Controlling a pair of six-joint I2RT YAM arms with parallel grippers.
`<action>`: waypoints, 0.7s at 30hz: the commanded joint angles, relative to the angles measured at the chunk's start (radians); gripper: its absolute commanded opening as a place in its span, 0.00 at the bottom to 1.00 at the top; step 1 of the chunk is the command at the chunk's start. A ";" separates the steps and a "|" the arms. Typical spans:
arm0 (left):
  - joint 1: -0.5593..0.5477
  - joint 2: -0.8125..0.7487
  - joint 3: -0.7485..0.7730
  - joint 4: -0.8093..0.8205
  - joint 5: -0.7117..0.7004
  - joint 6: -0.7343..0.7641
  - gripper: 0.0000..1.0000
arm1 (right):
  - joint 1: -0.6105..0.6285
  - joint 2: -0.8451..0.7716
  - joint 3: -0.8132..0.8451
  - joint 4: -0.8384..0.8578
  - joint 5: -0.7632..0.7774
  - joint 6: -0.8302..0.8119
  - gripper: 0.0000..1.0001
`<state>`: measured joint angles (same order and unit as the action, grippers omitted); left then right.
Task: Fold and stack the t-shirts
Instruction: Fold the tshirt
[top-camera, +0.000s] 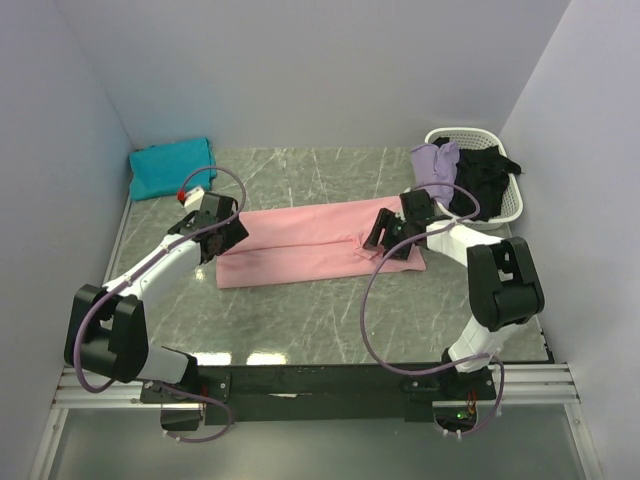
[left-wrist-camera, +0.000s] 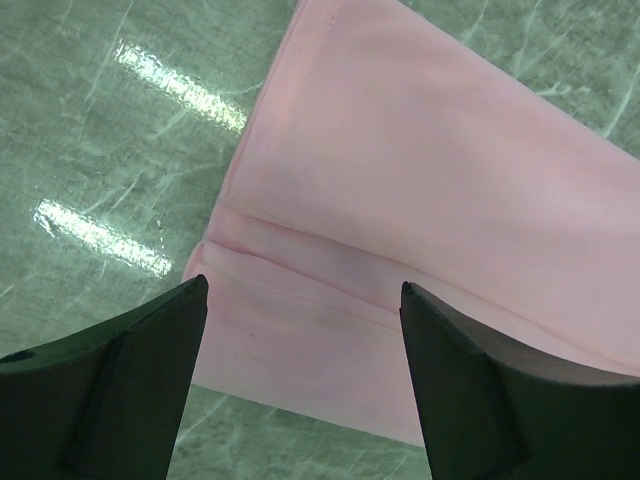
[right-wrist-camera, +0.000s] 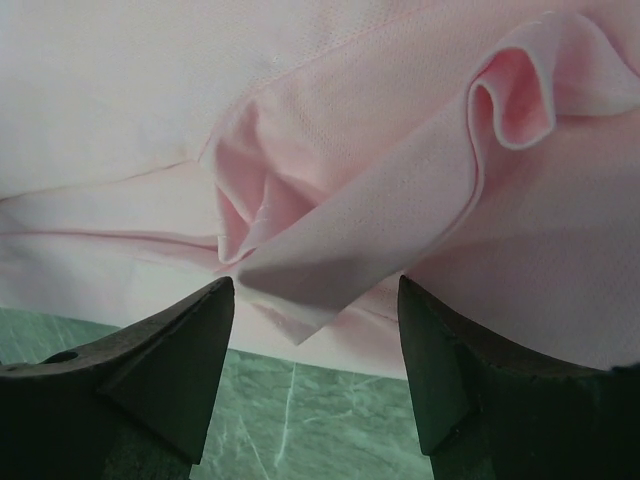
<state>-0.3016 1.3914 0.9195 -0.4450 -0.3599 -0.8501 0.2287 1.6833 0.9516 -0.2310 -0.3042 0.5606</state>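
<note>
Long folded light pink cloth t-shirt (top-camera: 300, 245) lies across the middle of the green marble table (top-camera: 300, 330). Left gripper (left-wrist-camera: 303, 293) and right gripper (right-wrist-camera: 315, 288) hang wide open over its ends. The rumpled right end may skew the fold.

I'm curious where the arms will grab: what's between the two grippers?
The light pink t-shirt, folded long on the marble table, lies between the left gripper and right gripper; the top view shows it.

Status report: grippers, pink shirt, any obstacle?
Left gripper open, over pink shirt left end. Right gripper open, over its rumpled right end. No obstacle seen.
</note>
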 joint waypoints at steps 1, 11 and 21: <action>0.002 0.009 0.010 0.009 -0.008 0.023 0.83 | 0.018 0.032 0.087 0.032 -0.007 -0.002 0.72; 0.002 0.027 0.030 0.003 -0.019 0.026 0.83 | 0.040 0.127 0.312 -0.033 -0.027 -0.025 0.72; 0.002 0.034 0.035 0.000 -0.008 0.028 0.83 | 0.049 0.167 0.423 -0.070 -0.003 -0.076 0.71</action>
<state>-0.3016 1.4296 0.9203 -0.4492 -0.3634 -0.8486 0.2687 1.9221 1.3808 -0.2680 -0.3725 0.5159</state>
